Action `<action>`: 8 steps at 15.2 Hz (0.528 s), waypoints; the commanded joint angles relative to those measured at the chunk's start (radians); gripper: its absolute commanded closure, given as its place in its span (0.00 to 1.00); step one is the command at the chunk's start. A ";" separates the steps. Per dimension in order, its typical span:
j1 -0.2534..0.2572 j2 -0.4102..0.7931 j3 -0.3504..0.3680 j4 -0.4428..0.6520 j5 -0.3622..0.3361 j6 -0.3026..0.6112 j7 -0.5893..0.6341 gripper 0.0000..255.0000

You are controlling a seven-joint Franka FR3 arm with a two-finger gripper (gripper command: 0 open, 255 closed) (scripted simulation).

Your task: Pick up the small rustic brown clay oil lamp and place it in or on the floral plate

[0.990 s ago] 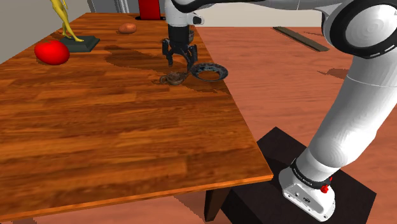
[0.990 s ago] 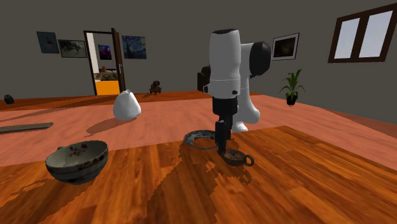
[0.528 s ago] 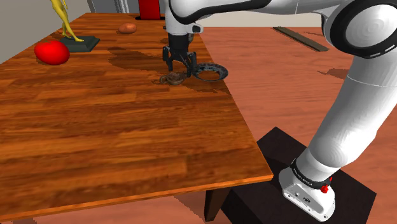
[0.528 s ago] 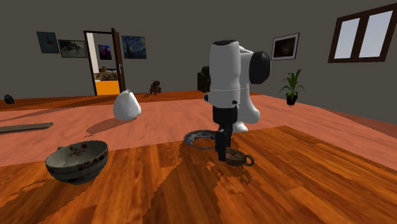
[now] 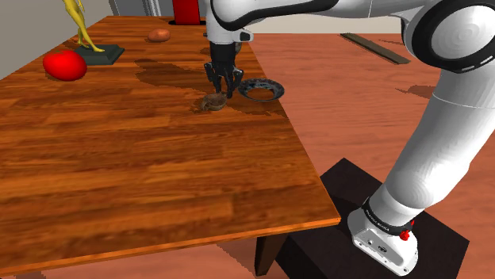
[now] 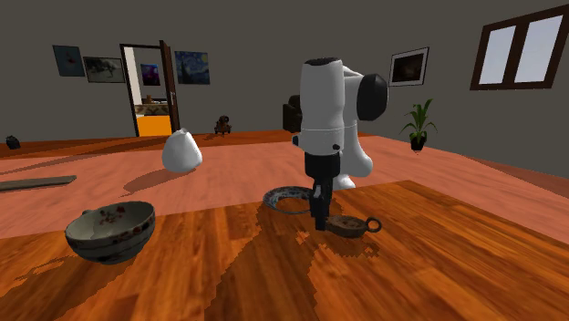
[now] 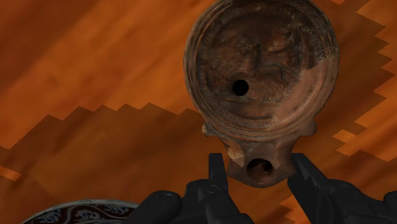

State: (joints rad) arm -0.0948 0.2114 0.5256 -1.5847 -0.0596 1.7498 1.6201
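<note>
Room: we log grey walls, a reddish floor (image 6: 228, 169), a window (image 6: 520, 50), an open doorway (image 6: 149, 96) and a potted plant (image 6: 418, 124). The table (image 5: 143, 174) is of brown wood planks; the white arm (image 5: 444, 119) reaches over its edge on the side of the stand (image 5: 373, 238). Near the opposite edge we note a yellow figurine (image 5: 78, 24) on a dark base, a red lump (image 5: 64, 65) and, further along, a small brown lump (image 5: 159, 35), all well apart from the work. A patterned bowl (image 6: 110, 230) stands on the table, also well apart. The floral plate (image 5: 262, 89) lies at the stand-side edge. The oil lamp (image 5: 212, 101), brown, lies just beside the plate toward the table's middle, disc face and fill hole up. Its long axis runs from the spout, nearest the plate, to the ring handle (image 6: 374, 223), which points away from the plate. The gripper (image 7: 258, 167) stands over the spout end; we read its fingers (image 7: 217, 175) as pinching the spout, one on each side.
</note>
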 commanded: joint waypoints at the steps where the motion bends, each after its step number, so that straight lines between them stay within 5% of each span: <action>1: 0.000 0.000 0.000 0.000 0.000 0.000 0.000 1.00; 8: 0.001 0.000 0.000 0.013 0.000 -0.013 0.000 1.00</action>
State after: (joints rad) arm -0.0943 0.2117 0.5258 -1.5794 -0.0598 1.7449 1.6207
